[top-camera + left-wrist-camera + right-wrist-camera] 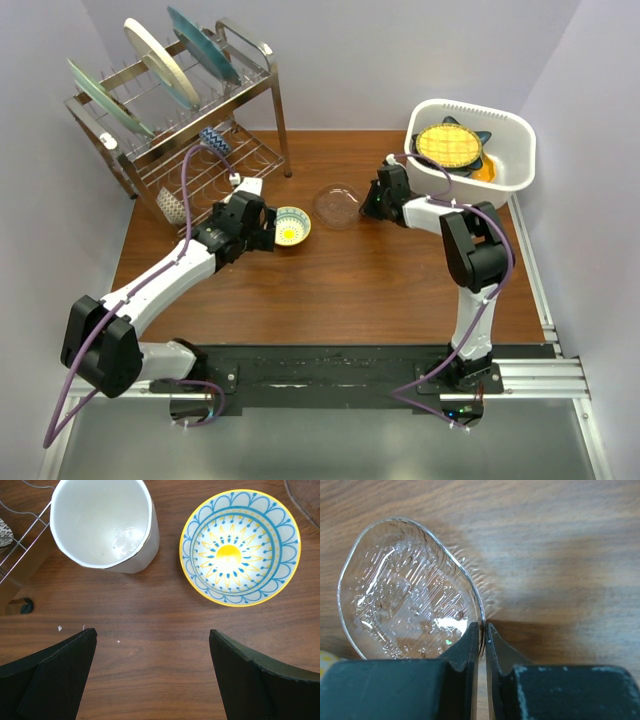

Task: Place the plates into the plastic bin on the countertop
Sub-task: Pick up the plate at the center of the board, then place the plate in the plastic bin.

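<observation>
Both my right fingers [462, 652] are pinching the clear glass plate [405, 595] at its right rim; the plastic bin [520, 150] is lying farther right and far, my left fingers [50, 680] hanging spread.

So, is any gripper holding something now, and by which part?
The right gripper pinches the clear glass plate at its rim. The left gripper is open and holds nothing.
</observation>
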You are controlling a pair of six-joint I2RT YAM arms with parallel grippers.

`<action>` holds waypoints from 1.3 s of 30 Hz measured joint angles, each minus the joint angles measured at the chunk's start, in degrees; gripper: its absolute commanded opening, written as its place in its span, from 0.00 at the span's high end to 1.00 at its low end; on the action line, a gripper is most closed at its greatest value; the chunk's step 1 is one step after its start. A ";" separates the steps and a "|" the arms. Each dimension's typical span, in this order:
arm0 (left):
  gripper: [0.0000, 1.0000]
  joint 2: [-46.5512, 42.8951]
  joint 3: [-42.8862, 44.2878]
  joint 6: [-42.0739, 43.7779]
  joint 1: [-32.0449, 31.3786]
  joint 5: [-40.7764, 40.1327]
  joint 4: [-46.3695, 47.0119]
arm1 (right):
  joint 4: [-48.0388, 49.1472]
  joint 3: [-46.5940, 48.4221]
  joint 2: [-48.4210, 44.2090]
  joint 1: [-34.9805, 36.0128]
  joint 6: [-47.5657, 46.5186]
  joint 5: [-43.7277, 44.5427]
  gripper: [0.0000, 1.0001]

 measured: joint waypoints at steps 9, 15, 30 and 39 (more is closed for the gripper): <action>0.01 1.46 0.02 0.39 0.00 3.45 3.02 | -5.77 -3.56 -6.54 0.28 -0.17 -0.57 1.00; 0.01 3.67 0.39 1.49 0.00 5.25 3.72 | -9.94 -4.00 -13.14 0.31 -0.63 -0.52 1.00; 0.00 4.04 0.39 1.53 0.00 7.85 5.16 | -13.05 -3.93 -19.80 -2.67 -0.50 -1.01 1.00; 0.01 4.76 0.39 1.51 -0.02 9.35 6.14 | -11.13 -4.17 -22.91 -11.85 1.88 -6.86 1.00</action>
